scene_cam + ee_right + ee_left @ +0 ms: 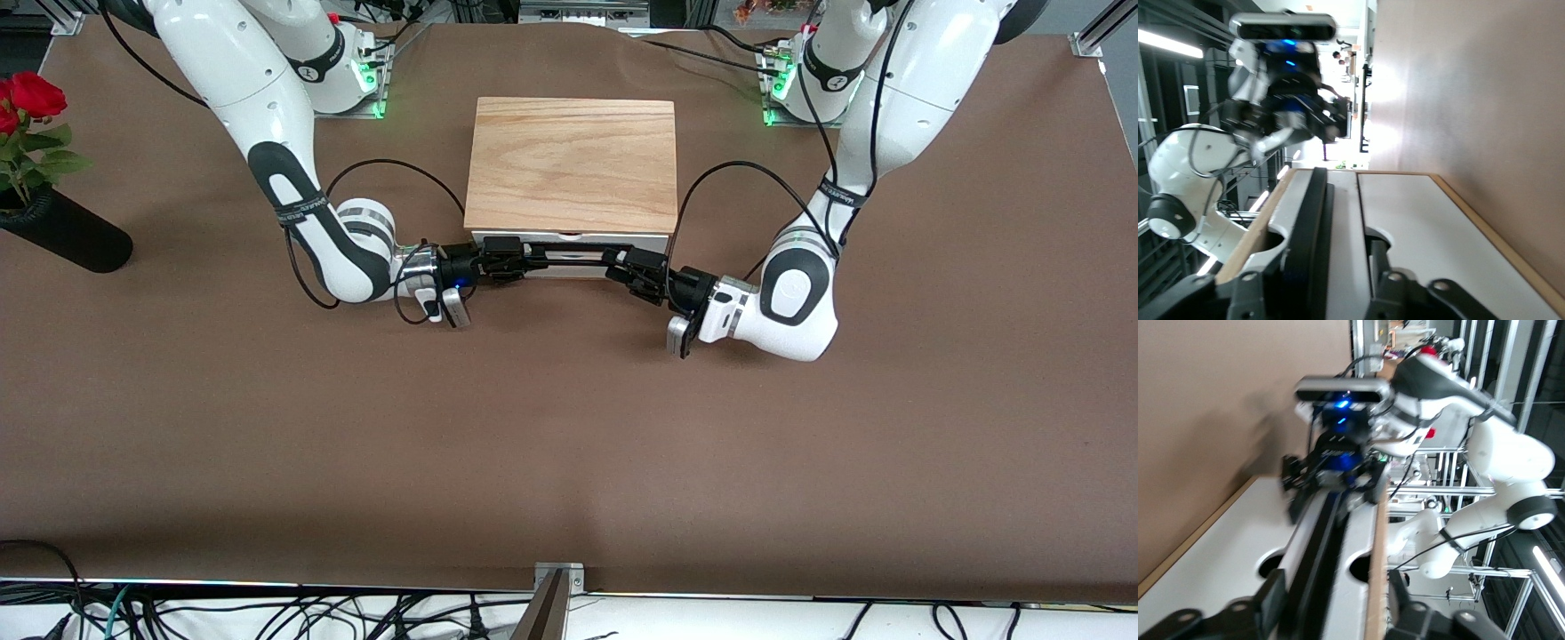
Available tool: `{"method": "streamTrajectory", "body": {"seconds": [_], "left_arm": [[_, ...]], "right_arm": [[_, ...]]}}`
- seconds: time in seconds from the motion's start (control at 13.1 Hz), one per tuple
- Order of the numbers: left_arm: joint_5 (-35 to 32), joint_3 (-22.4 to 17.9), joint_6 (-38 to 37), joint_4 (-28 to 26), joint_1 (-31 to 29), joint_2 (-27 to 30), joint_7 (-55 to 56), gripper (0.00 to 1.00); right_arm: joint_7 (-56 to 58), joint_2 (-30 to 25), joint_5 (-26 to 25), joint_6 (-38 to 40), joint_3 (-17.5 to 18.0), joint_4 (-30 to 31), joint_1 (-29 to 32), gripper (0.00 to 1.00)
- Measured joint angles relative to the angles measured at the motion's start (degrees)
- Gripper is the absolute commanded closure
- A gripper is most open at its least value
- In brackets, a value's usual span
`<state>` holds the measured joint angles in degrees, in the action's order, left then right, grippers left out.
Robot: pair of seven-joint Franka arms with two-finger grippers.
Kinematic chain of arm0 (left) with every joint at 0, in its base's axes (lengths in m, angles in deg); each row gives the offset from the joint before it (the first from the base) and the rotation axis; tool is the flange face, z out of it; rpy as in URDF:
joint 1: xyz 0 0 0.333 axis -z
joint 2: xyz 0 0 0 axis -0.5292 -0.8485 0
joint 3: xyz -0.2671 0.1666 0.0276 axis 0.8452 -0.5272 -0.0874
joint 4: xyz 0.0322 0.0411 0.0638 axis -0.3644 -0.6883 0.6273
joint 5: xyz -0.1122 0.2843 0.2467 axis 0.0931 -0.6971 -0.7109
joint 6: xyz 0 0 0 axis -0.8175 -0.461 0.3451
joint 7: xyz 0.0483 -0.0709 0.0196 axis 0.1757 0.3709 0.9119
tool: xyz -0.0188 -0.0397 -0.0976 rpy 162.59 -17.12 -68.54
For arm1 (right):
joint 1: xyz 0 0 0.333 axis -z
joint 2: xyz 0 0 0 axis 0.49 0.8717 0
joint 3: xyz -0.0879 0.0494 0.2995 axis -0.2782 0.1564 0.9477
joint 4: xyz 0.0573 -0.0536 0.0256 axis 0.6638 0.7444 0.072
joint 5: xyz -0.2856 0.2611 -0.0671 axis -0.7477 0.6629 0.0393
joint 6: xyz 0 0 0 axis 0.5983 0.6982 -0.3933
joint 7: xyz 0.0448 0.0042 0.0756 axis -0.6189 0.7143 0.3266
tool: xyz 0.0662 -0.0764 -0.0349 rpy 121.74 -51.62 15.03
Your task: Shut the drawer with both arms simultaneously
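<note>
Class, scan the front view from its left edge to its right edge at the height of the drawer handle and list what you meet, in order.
Black vase → right arm → right gripper → black handle → left gripper → left arm.

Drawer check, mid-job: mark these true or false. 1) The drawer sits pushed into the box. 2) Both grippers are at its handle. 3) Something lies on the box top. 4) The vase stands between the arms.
1) True: only the drawer front shows under the box top.
2) True: left gripper and right gripper flank the handle ends.
3) False: the top is bare wood.
4) False: the vase stands at the right arm's end of the table.
</note>
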<state>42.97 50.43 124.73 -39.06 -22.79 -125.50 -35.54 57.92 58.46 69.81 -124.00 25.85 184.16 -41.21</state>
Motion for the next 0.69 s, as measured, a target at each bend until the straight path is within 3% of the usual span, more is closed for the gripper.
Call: {"method": "streamTrajectory", "body": {"seconds": [0.15, 0.69], "left_arm": [[-0.54, 0.08, -0.14, 0.73, -0.26, 0.93, 0.28, 0.0], [-16.27, -1.85, -0.11, 9.54, -2.12, 1.21, 0.93, 0.0]], "right_arm": [[-1.19, 0.45, -0.76, -0.12, -0.28, 0.0, -0.03, 0.16], [-13.32, -0.1, -2.99, 0.35, -0.37, -1.96, -0.24, 0.16]]}}
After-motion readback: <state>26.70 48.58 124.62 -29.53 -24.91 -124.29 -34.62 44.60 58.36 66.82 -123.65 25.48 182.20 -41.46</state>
